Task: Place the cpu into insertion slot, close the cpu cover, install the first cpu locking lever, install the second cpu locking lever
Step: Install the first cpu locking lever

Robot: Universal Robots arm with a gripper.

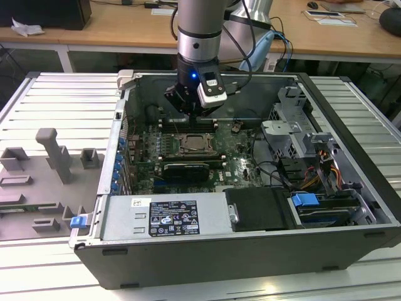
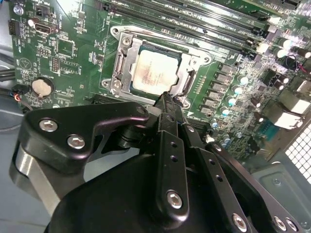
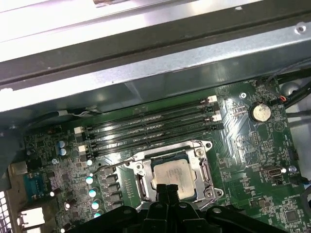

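pincer (image 2: 167, 97) pressed together over cpu cover (image 2: 119, 63) edge | cpu (image 2: 154, 72) seated in insertion slot (image 2: 163, 47) | computer case (image 1: 207, 257) open-topped

In the first wrist view the pincer (image 3: 167, 190), cropped by the picture's edge, covers 1 edge of the cpu (image 3: 170, 174).

Arm (image 1: 199, 25): silver-grey cylinder, black wrist, blue light (image 1: 193, 76). White-grey camera box (image 1: 212, 88) on side. Black cables (image 1: 250, 63). Gripper (image 2: 167, 99): matte black links, silver screws (image 2: 48, 125).
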